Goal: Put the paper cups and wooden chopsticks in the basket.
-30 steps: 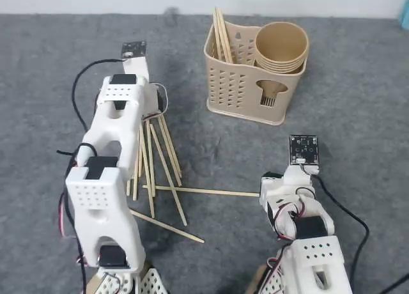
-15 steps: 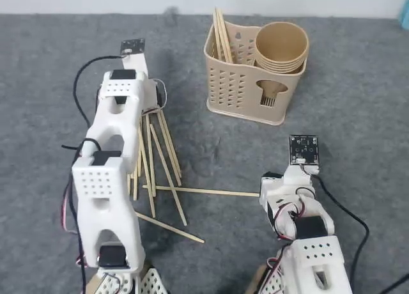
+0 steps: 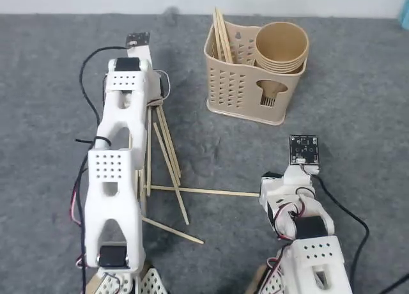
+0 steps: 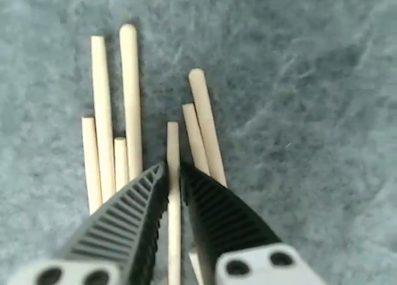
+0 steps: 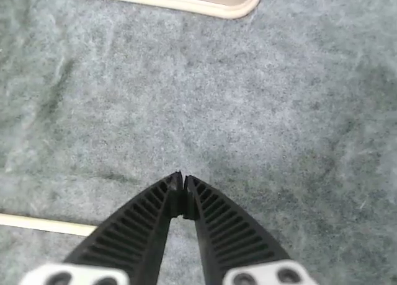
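Note:
Several wooden chopsticks lie fanned out on the grey carpet beside the left arm. In the left wrist view my left gripper is shut on one chopstick, whose end sticks out past the fingertips; several other chopsticks lie on either side of it. The beige basket stands at the back and holds stacked paper cups and a few upright chopsticks. My right gripper is shut on nothing, low over bare carpet in front of the basket's base.
One chopstick lies crosswise between the two arms; its end also appears in the right wrist view. Another chopstick lies slanted near the left arm's base. Black cables hang along both arms. Open carpet lies right of the basket.
The left arm has stretched farther toward the back of the table, and the chopsticks under it have drawn closer together. The right arm has stayed still.

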